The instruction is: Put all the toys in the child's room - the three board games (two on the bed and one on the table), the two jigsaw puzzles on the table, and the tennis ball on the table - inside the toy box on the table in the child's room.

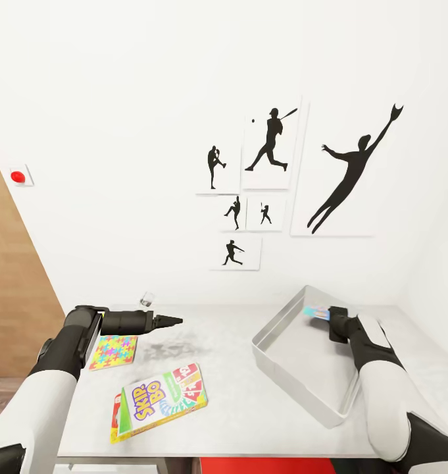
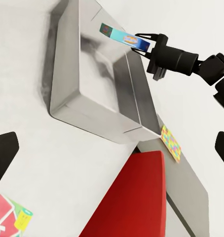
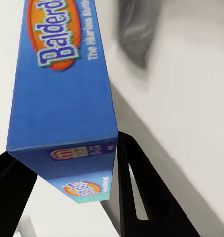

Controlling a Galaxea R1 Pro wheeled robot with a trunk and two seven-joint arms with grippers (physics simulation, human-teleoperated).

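Right pincer (image 1: 330, 313) gripping blue board game (image 1: 314, 312) edge-up, level.

On the table (image 1: 250, 368), counted: one toy box (image 1: 286, 355); two board games, a blue one (image 1: 316, 312) above the box and a Skip-Bo box (image 1: 161, 401) left of it; two jigsaw puzzles, one further left and one right of the box; one small glass (image 1: 147, 300).

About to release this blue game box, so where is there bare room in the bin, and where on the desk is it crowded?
The toy box floor looks bare throughout, so the blue board game in the right gripper can drop anywhere inside. Bare tabletop runs between the bin and the Skip-Bo game box. It is crowded at the left, where one jigsaw puzzle lies under the left gripper.
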